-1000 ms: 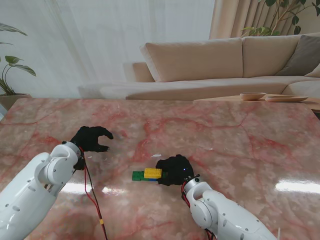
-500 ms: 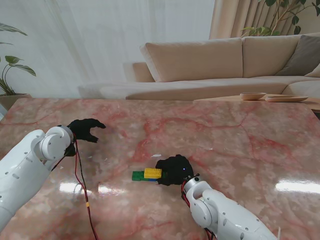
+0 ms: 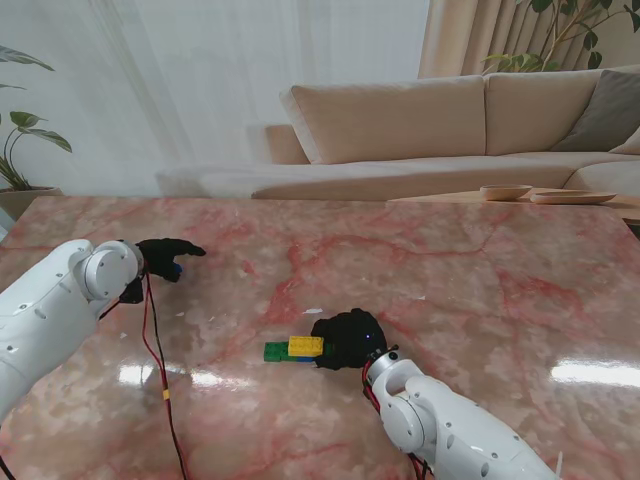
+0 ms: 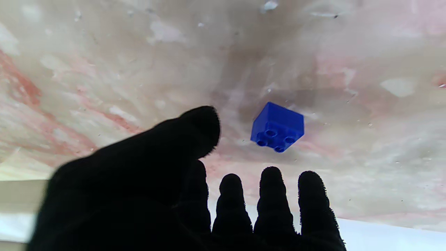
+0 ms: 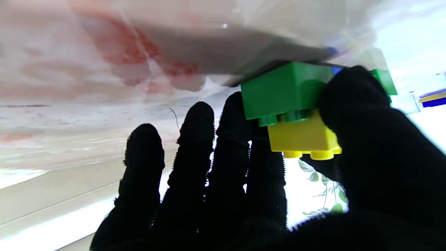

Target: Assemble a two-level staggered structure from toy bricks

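While the right arm is rising from the lower right corner of the stand's view, the right hand (image 3: 347, 340) is sitting just below the centre of the frame, pressed against the brick stack beside it. In the right wrist view the thumb and fingers (image 5: 258, 167) are closing on the stack from both sides: the thumb is lying across the green brick (image 5: 284, 89), and the index finger is touching the side of the yellow brick (image 5: 301, 136). The yellow brick is sitting on top of the green one with its studs showing, set off to one side so that the green end is sticking out toward the robot's left. A sliver of blue is showing at the base of the stack, but whether it is a third brick is too hidden to tell. The stack is resting on the pink marble table (image 3: 480, 270), a little left of the frame's centre in the stand's view.

Farther from the robot, in the left middle of the stand's frame, the left hand (image 3: 165, 255) is hovering over the table with its fingers spread and holding nothing. A red cable (image 3: 155, 370) is hanging down from the left wrist toward the bottom edge. In the left wrist view a single blue brick (image 4: 277, 127) is lying on the marble just beyond the fingertips (image 4: 271, 181), studs facing the camera, apart from every finger and well apart from the stack.

Beyond the table edge, a beige sofa (image 3: 400, 130) is filling the upper part of the frame.
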